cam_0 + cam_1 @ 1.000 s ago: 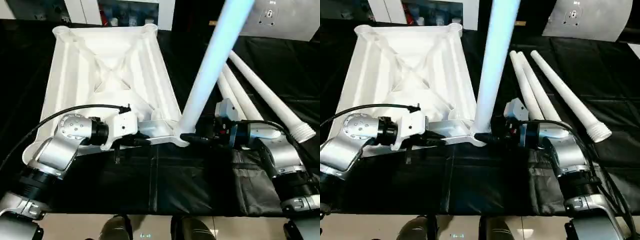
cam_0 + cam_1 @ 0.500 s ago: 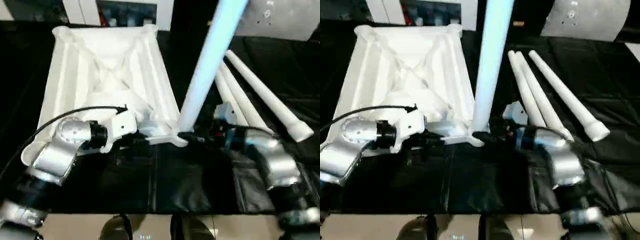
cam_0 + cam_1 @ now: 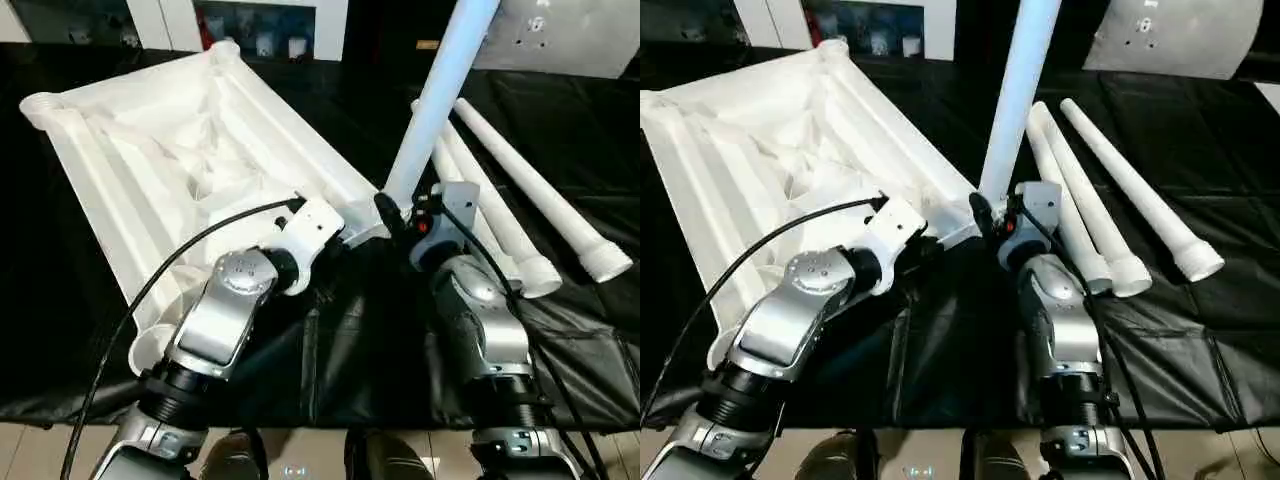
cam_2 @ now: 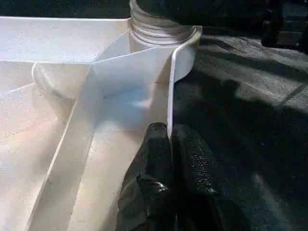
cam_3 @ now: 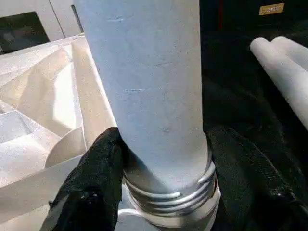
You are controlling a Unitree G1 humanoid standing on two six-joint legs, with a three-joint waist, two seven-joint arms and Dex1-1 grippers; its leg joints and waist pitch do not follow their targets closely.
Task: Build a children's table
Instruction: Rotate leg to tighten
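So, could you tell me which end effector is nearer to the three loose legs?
Right. The right end effector grips the upright leg just beside the loose legs; the left end effector pinches the tabletop rim, farther away.

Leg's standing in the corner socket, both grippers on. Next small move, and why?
Probably keep twisting the upright leg down with the right gripper: several thread rings at its base sit above the corner socket, so it looks not fully seated. The left gripper, pinching the table top's rim, should hold it steady meanwhile.
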